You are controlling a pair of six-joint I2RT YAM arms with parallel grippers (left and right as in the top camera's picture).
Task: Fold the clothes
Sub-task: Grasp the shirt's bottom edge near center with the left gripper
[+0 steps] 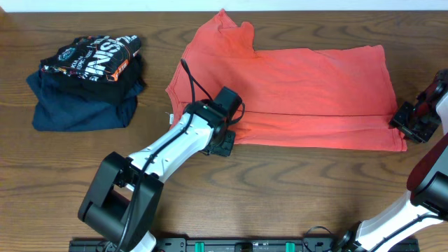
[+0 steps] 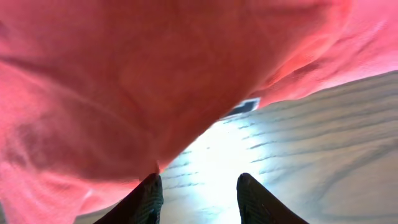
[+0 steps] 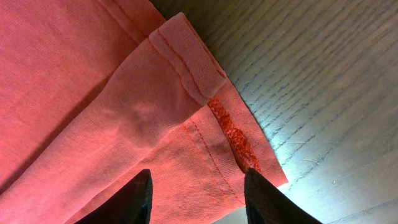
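- The shirt (image 1: 301, 91) lies spread on the worktop (image 1: 301, 196), from the centre out toward 3 o'clock. One sleeve peaks at its 11 o'clock end.
- A straight crease or layer edge runs across its lower part, parallel to its 6 o'clock edge.
- The left arm (image 1: 171, 143) reaches in from 7 o'clock. The left jaws sit at the shirt's 7 o'clock corner, right at the cloth's edge.
- In the left wrist view the left fingers (image 2: 146, 199) are spread, with bare, brightly lit wood between them and nothing pinched.
- Red cloth fills that view above the fingers. Its edge comes down just above one finger, and I cannot tell whether they touch.
- A small tag (image 2: 239, 109) shows at the cloth's edge, toward 1 o'clock of the jaws.
- The right arm (image 1: 427, 185) comes in from 4 o'clock. The right jaws sit at the shirt's 4 o'clock corner.
- In the right wrist view the right fingers (image 3: 140, 199) are spread, straddling the hem (image 3: 214, 124). Two hemmed layers overlap there and lie flat, not pinched.
- A black shirt (image 1: 91, 56) rests on a navy garment (image 1: 77, 108) at 10 o'clock, well apart from the red one.
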